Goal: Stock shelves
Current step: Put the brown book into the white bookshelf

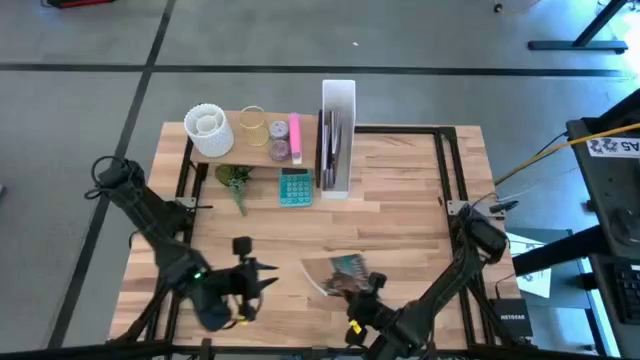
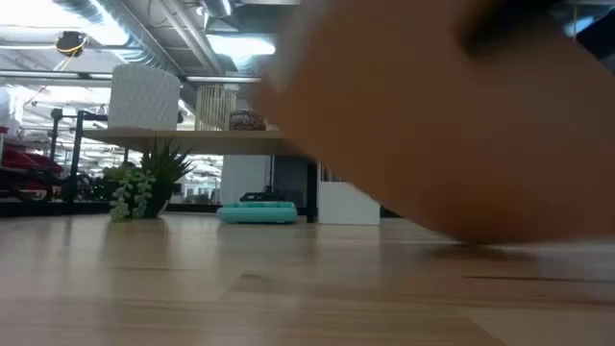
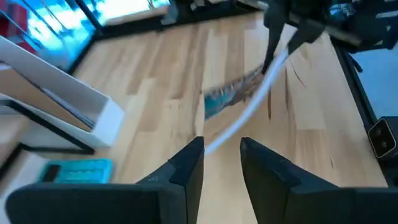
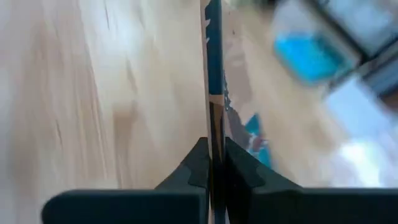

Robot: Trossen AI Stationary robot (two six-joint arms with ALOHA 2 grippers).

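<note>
I have the right gripper (image 1: 362,291) clamped on the edge of a thin booklet (image 1: 338,272) at the near middle of the table; the left gripper (image 1: 268,277) waits just left, fingers narrowly apart. Next I judge it must be lifted and carried far to the white file box (image 1: 338,135) beside the shelf (image 1: 255,150).

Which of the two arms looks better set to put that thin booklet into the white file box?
The right. Its gripper is shut on the booklet, lifting one edge off the table. The left gripper hovers open beside it, holding nothing. The file box stands behind.
</note>
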